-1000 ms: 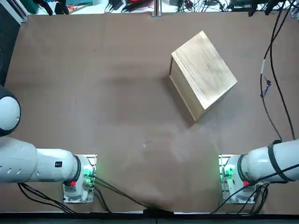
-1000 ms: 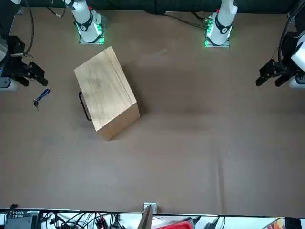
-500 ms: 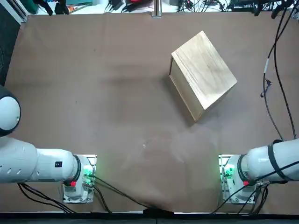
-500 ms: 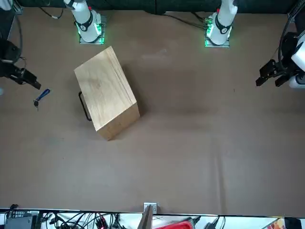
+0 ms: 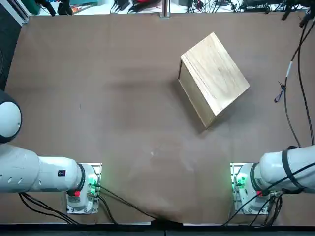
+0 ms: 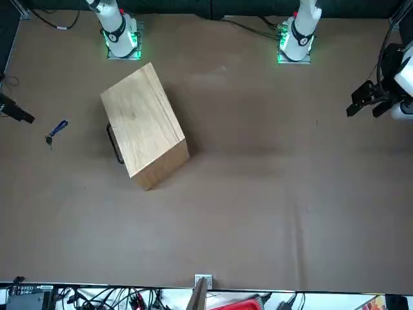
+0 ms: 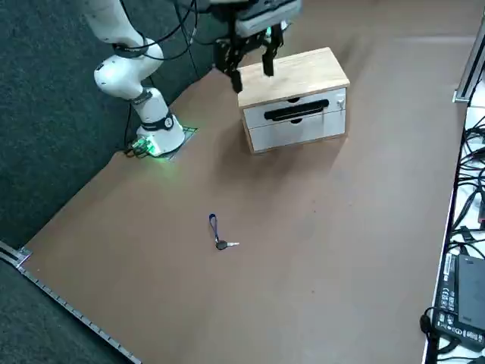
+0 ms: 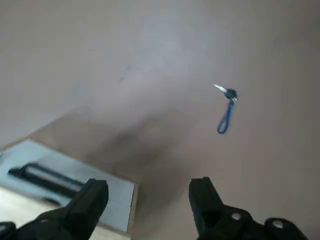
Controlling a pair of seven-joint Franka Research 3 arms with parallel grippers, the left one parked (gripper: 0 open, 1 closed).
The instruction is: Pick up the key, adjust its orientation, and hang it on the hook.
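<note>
As no grasp has begun, key (image 7: 220, 243) lies flat near the table's right edge; gripper (image 7: 248, 64) hangs wide open, empty, raised beside box (image 7: 295, 98).

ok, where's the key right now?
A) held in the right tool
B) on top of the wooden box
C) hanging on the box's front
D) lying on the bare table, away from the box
D: the key with its blue loop lies flat on the table, apart from the wooden box; the right tool is open and holds nothing, up beside the box.
</note>
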